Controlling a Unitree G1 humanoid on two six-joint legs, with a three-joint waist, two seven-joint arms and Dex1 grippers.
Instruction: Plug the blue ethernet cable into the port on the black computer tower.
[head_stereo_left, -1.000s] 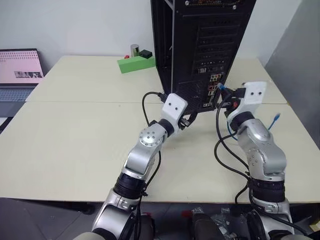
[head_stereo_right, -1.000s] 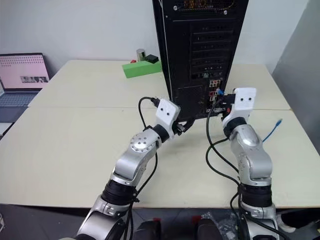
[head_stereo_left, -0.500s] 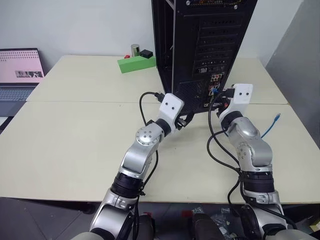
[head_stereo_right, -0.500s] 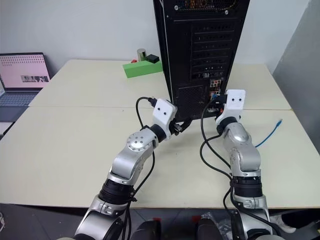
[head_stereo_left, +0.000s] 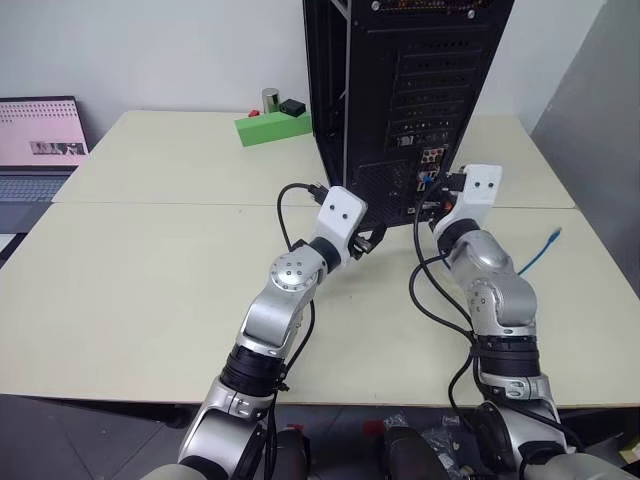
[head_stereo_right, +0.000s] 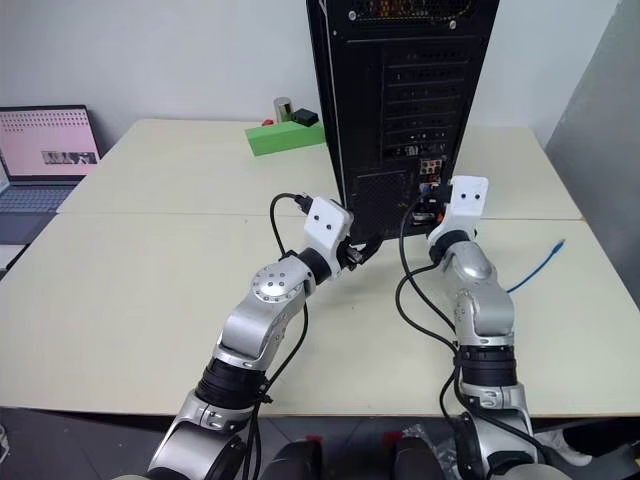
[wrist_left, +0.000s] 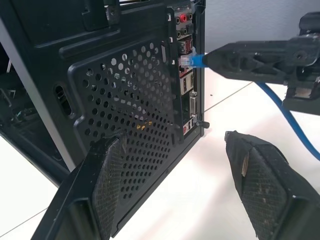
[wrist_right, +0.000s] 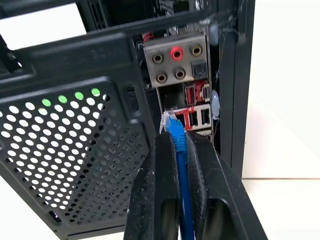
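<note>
Right wrist view: right fingers (wrist_right: 176, 145) pinch blue ethernet cable (wrist_right: 179, 165), plug at black computer tower (wrist_right: 75, 130) ports; left fingers (wrist_left: 257, 175) wide.

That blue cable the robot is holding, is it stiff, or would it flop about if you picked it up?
Probably floppy: the blue ethernet cable curves loosely behind the right gripper, and its far end lies slack on the table. It looks thin, so likely light. The short bit past the fingers points straight at the black computer tower, so stiff enough there.
</note>
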